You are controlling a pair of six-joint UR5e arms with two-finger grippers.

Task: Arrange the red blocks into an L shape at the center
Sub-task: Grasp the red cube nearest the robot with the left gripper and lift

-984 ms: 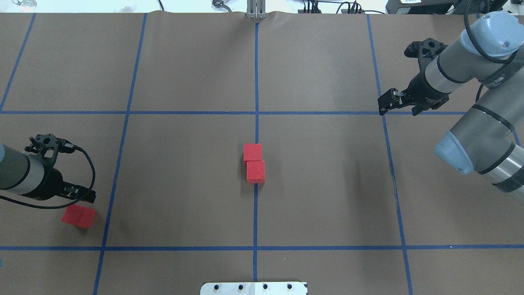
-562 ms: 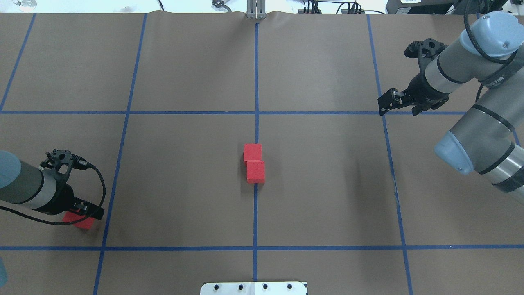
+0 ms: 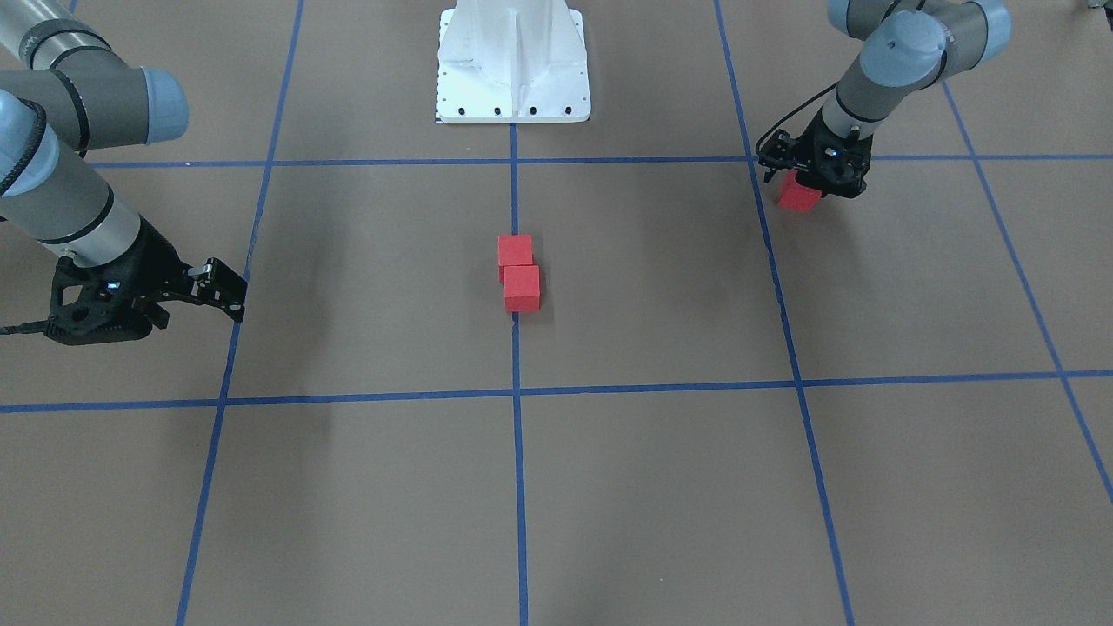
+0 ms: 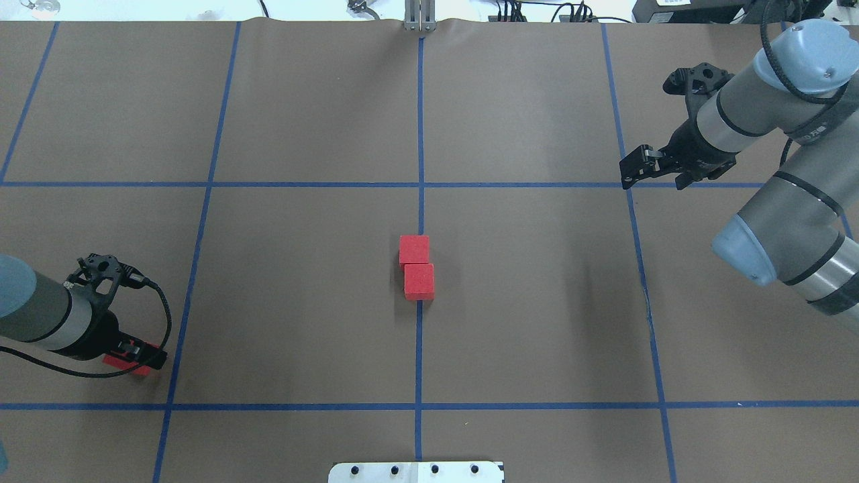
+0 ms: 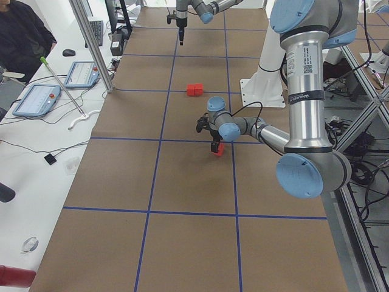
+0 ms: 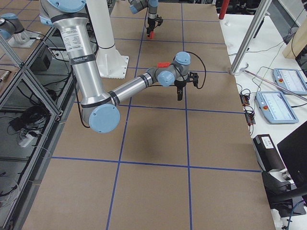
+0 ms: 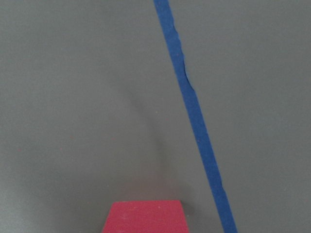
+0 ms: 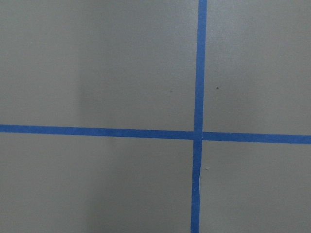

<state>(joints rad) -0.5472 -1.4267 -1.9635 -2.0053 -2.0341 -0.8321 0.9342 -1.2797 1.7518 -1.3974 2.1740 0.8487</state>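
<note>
On the left, near side of the table, the left gripper [image 3: 810, 178] has come down over the third red block [image 3: 798, 198]. A second ago that cube lay fully exposed just beside the fingers; now only part of it shows beneath them. We judge the pickup to be in hand and the last placement still to come.

The jaws appear to stand apart, one on either side of the cube. The view is too crowded to rule out first contact.

The right gripper [image 4: 637, 169] has not moved. It hangs far right over a tape crossing, jaws apart and holding nothing.

The other two red blocks [image 4: 417, 265] sit touching at the center [image 4: 456, 268], in a short line on the middle tape. The near one is offset slightly right.

All three are plain matte red cubes with crisp edges — no markings seen. The L lacks its foot.
</note>
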